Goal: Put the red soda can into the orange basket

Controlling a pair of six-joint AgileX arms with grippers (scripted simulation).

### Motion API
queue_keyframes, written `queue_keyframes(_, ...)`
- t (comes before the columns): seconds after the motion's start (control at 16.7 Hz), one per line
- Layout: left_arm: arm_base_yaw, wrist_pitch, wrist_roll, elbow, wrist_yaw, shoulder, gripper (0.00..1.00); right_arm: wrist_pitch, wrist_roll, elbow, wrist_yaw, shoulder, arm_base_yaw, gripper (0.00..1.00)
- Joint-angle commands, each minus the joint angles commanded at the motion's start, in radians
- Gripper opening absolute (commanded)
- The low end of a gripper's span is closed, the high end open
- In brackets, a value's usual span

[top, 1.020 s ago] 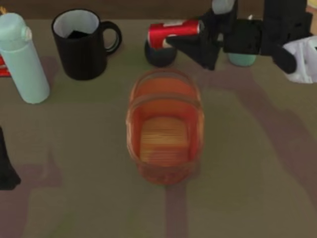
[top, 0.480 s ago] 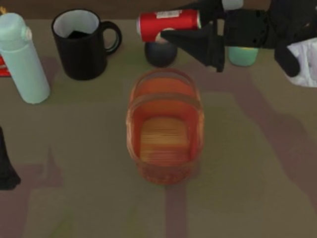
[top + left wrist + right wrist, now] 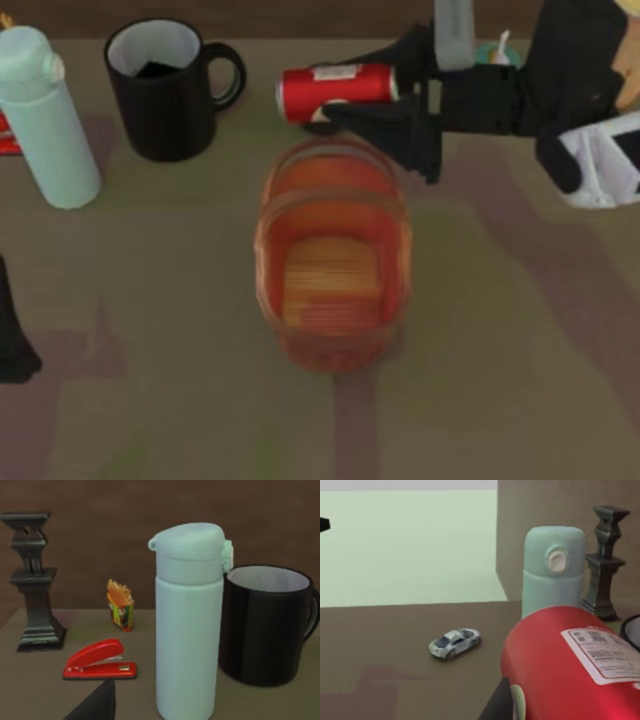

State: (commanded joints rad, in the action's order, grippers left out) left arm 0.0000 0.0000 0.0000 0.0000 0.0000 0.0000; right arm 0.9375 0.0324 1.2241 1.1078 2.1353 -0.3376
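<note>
Right gripper (image 3: pixel 372 100) clamped the red soda can (image 3: pixel 335 90), held sideways in the air | can hung just beyond the orange basket's (image 3: pixel 268 250) far rim, likely for lowering in | left arm parked near-left.

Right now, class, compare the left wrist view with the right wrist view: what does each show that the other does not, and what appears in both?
Only the left wrist view shows the red stapler, a small orange packet and the whole black mug.

Only the right wrist view shows the red soda can, lying sideways and close up in the right tool, and a small toy car on the table.

Both show the pale green flask and the dark metal stand.
</note>
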Motion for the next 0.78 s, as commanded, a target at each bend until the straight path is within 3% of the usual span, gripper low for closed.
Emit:
queue_keyframes(0.24, 0.0, 0.0, 0.0, 0.0, 0.0, 0.0, 1.0, 0.153, -0.002, -0.047, -0.003, 0.105, -0.005, 0.0)
queue_keyframes(0.54, 0.0, 0.0, 0.0, 0.0, 0.0, 0.0, 1.0, 0.173, -0.003, -0.055, -0.004, 0.121, -0.006, 0.0)
queue_keyframes(0.78, 0.0, 0.0, 0.0, 0.0, 0.0, 0.0, 1.0, 0.173, -0.003, -0.055, -0.004, 0.121, -0.006, 0.3)
